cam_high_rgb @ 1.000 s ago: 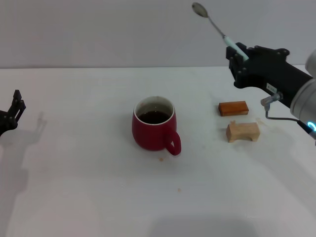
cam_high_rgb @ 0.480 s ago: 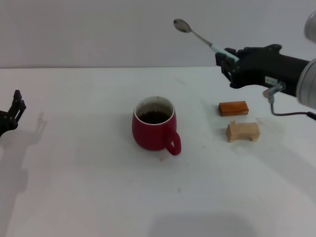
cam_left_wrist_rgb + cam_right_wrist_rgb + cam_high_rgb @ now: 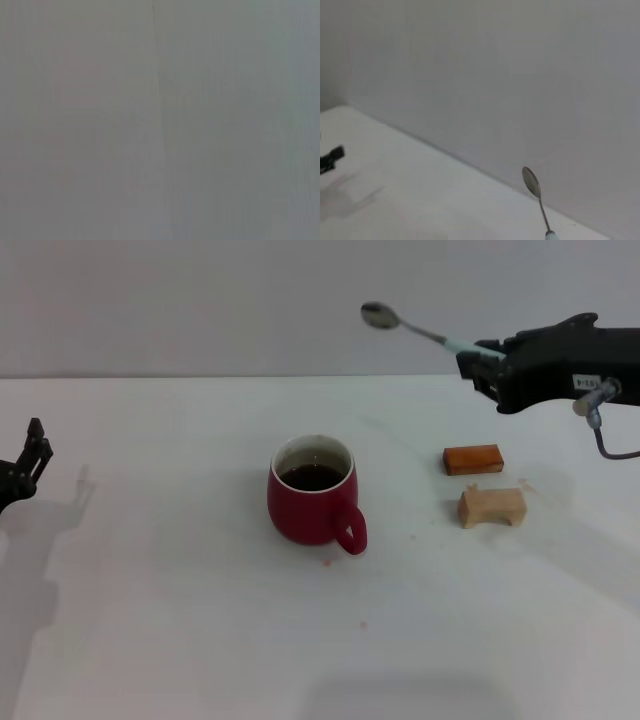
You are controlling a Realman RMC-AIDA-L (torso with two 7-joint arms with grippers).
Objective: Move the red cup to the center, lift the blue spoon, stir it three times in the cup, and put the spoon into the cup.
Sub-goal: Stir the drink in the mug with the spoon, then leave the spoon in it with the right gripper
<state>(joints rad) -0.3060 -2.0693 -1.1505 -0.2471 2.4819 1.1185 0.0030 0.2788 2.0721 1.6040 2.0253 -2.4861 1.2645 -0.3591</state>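
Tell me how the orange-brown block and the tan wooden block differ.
Colour: the orange-brown block is a saturated orange-brown; the tan wooden block is pale, bare wood.
Shape: the orange-brown block is a flat plain bar; the tan wooden block looks chunkier, with a notch in its underside.
Place: the orange-brown block lies farther from the robot, the tan wooden block nearer.
Both rest on the white table, apart, right of the red cup.

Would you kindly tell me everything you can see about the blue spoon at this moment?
The blue spoon is slim, with a pale blue handle, a thin grey metal neck and a small oval bowl. It is held in the air by the right claw, which grips the handle end, so little of the handle shows. The spoon lies close to level, its bowl toward the robot's left and slightly raised. It hangs above the table's far side, beyond the red cup and to its right, touching nothing but the claw.
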